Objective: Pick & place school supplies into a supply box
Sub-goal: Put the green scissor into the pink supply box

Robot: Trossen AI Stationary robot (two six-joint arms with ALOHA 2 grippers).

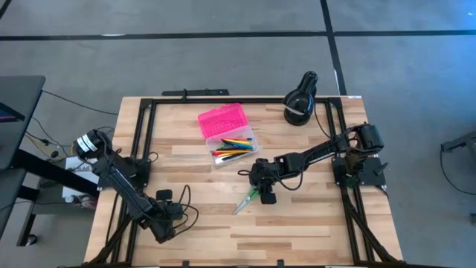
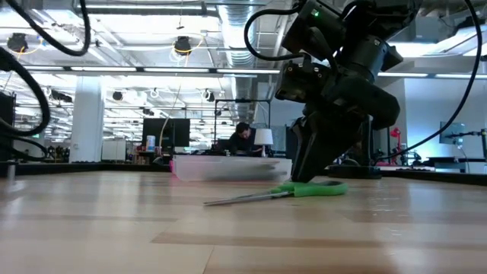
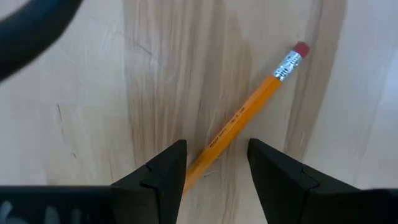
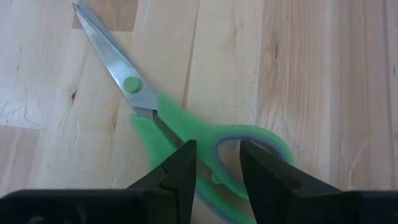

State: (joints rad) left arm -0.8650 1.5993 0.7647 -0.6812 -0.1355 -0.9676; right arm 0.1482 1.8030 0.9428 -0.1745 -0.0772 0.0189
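Working surface: the wooden table (image 1: 297, 223) carries everything, with most of the task's things near its middle and far half.
Supply box: the supply box (image 1: 227, 134) sits open at the far middle, pink lid (image 1: 222, 120) swung to the far side, clear base holding several coloured pens (image 1: 233, 147).
Black object: a rounded black object (image 1: 300, 100) with a white band stands at the far right, apart from the job.
Right gripper: the right gripper (image 4: 214, 165) is down over the scissors (image 4: 186, 134) just near of the box, fingers parted and straddling the green handle loop, not yet pinching it.
Left gripper: the left gripper (image 3: 214, 165) hovers at the near left with its fingers apart, a yellow pencil (image 3: 249, 121) lying on the wood between them, not gripped.
Risk, scissors: closing on the curved loop off-centre would likely tilt or spin the scissors, and the blades might swing and catch the box rim.
Risk, pencil: it lies slantwise across the gap, so a squeeze could roll it away.
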